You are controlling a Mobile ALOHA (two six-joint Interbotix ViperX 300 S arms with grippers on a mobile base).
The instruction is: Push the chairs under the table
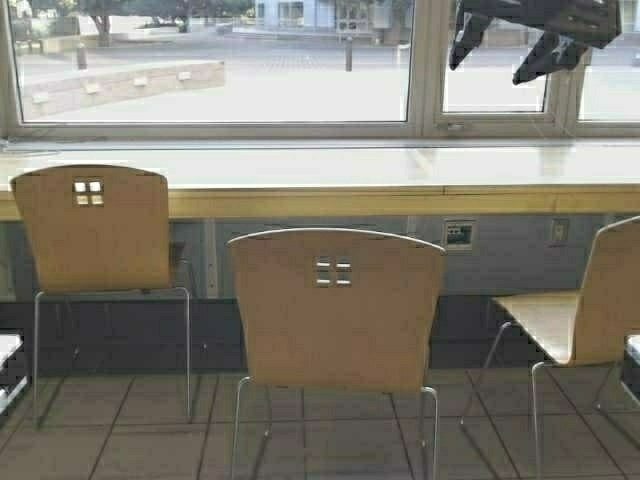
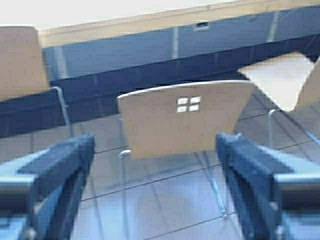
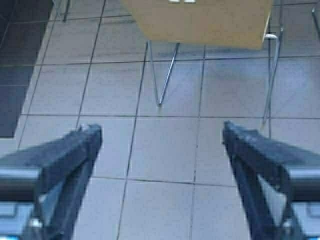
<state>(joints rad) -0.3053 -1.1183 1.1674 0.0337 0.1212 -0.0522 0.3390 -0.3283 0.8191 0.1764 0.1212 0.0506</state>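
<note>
Chairs (image 1: 336, 310) off table (image 1: 330, 178) — pincers wide

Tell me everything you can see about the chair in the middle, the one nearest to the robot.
The middle chair has a curved back of light tan moulded plywood with four small square cutouts near the top and thin chrome tube legs. It stands upright on the tiled floor, its back toward the robot, facing the table. It is pulled out, clear of the table's front edge and nearer than the left chair. Neither gripper touches it.

Both grippers' jaws wide apart
</note>
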